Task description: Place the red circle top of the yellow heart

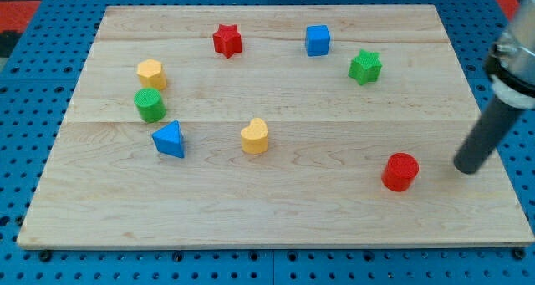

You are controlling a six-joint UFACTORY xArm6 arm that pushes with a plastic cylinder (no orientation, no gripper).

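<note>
The red circle (pixel 400 171) lies on the wooden board at the view's lower right. The yellow heart (pixel 255 136) sits near the board's middle, well to the left of the red circle and slightly higher. My tip (pixel 466 167) rests on the board just to the right of the red circle, a short gap away, not touching it. The rod leans up toward the view's right edge.
A red star (pixel 226 40) and a blue cube (pixel 318 40) sit near the top. A green star (pixel 365 67) is at the upper right. A yellow hexagon (pixel 152 73), a green cylinder (pixel 150 105) and a blue triangle (pixel 170 139) stand at the left. The board (pixel 276 222) lies on a blue pegboard.
</note>
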